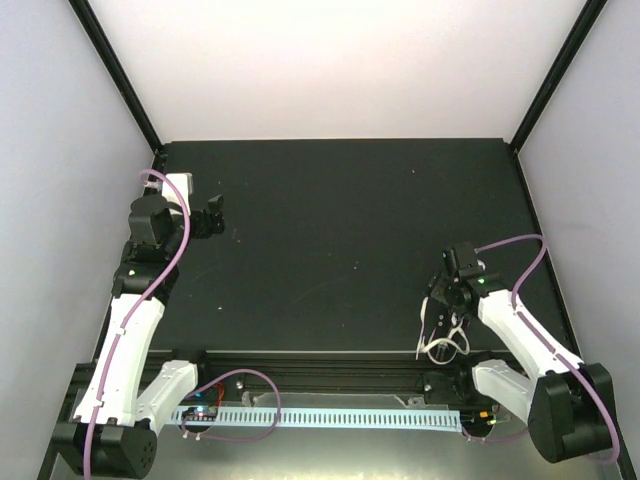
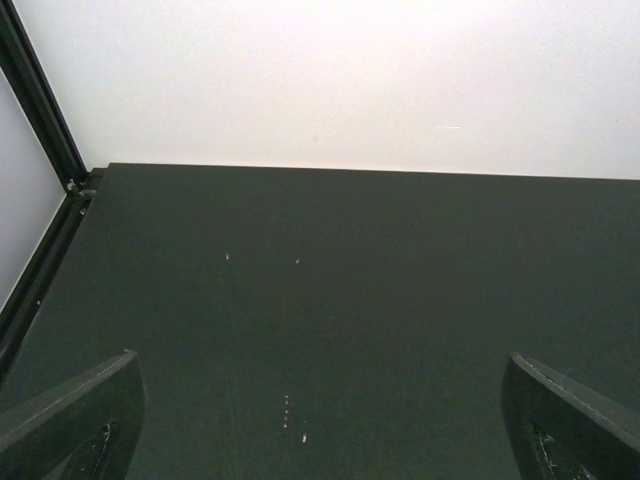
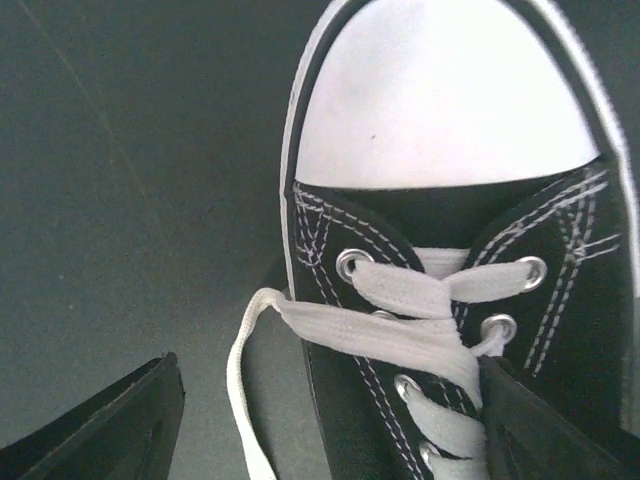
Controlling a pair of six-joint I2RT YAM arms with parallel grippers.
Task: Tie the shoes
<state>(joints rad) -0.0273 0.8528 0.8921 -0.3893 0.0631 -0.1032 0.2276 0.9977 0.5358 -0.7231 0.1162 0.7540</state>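
Note:
The black canvas sneaker (image 3: pixel 400 300) fills the right wrist view, with its white toe cap (image 3: pixel 440 90) at the top and white laces (image 3: pixel 400 335) crossed over the eyelets. One loose lace end (image 3: pixel 238 380) hangs off the shoe's left side onto the table. My right gripper (image 3: pixel 320 440) is open right above the lacing: one finger (image 3: pixel 110 430) is left of the shoe, the other (image 3: pixel 540 430) over its lacing. In the top view the gripper (image 1: pixel 447 300) hides the shoe, and only the white laces (image 1: pixel 440 347) show. My left gripper (image 1: pixel 210 216) is open and empty at the far left; it also shows in the left wrist view (image 2: pixel 320 440).
The black table top (image 1: pixel 330 230) is ringed by white walls with black corner posts (image 1: pixel 115 70). A white slotted cable rail (image 1: pixel 330 417) runs along the near edge between the arm bases. A small white piece is part of my left arm's wrist.

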